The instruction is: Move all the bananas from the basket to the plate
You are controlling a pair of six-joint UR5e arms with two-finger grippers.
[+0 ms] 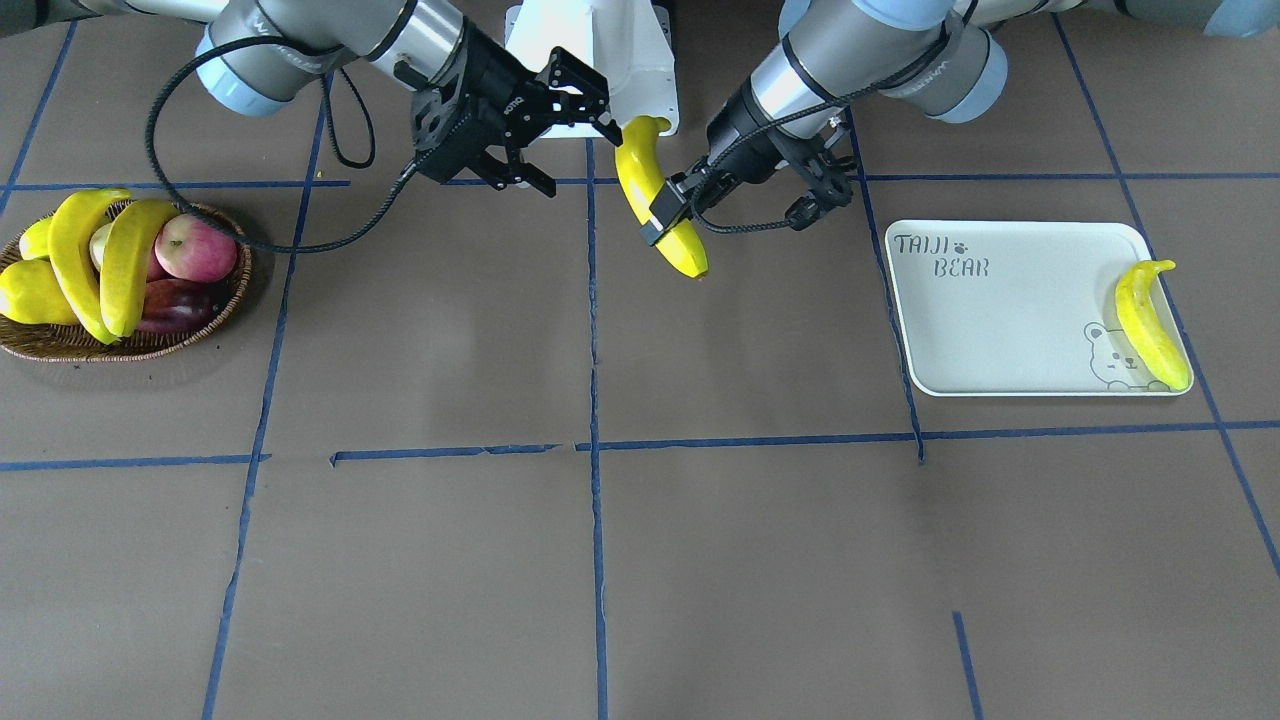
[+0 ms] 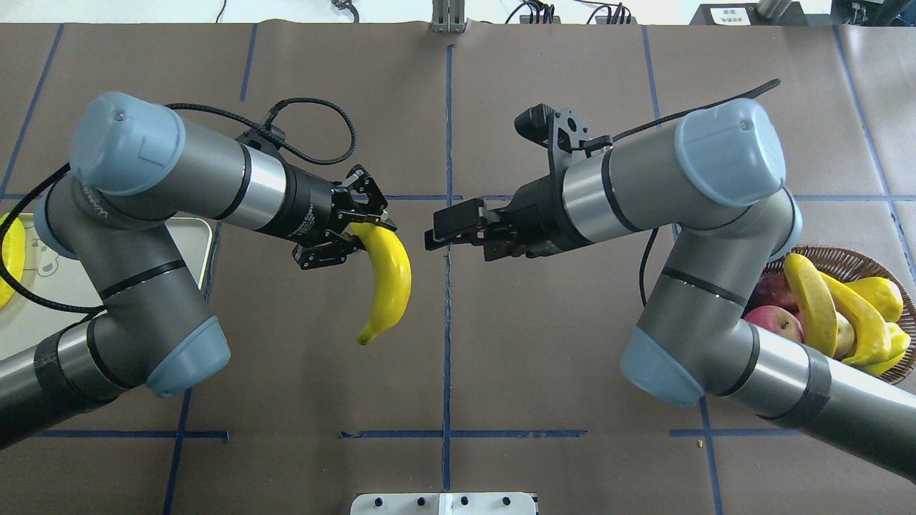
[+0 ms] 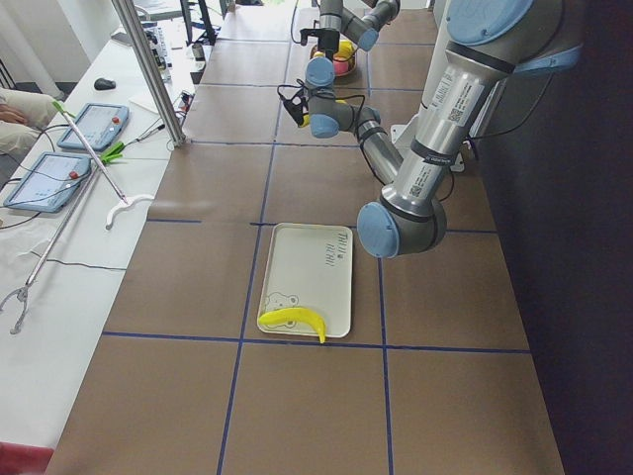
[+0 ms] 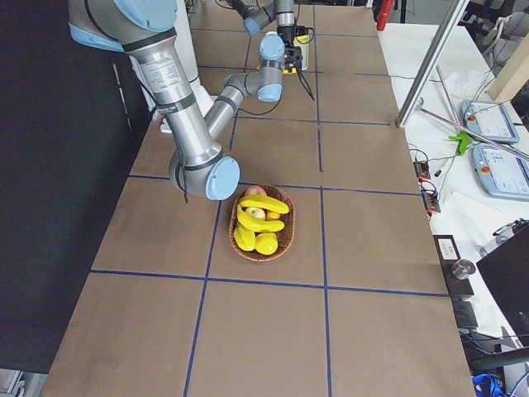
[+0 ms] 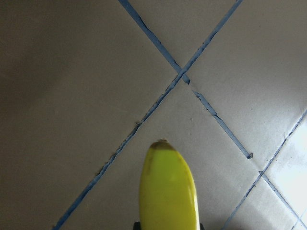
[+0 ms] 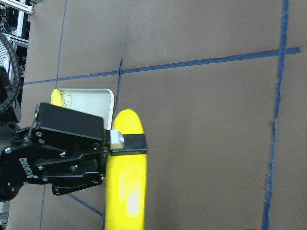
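A yellow banana [image 1: 640, 165] [image 2: 390, 286] hangs above the table's middle with my left gripper [image 1: 668, 212] [image 2: 368, 236] shut on its lower half. Its tip [image 5: 168, 187] fills the bottom of the left wrist view. My right gripper [image 1: 580, 160] [image 2: 433, 236] is open and empty, a short way from the held banana and facing it. The right wrist view shows the left gripper's finger [image 6: 127, 141] across the banana. One banana [image 1: 1150, 325] [image 3: 294, 319] lies on the plate [image 1: 1000, 320] [image 2: 187, 247]. Two bananas [image 1: 75, 260] [image 1: 130, 265] rest in the basket [image 1: 205, 328] [image 4: 287, 236].
The basket also holds a red apple [image 1: 195, 248], a plump yellow fruit [image 1: 30, 295] and a dark purple fruit [image 1: 175, 305]. Blue tape lines cross the brown table. The robot's white base [image 1: 620, 50] stands at the table's edge. Tablets [image 3: 59, 148] lie on a side bench.
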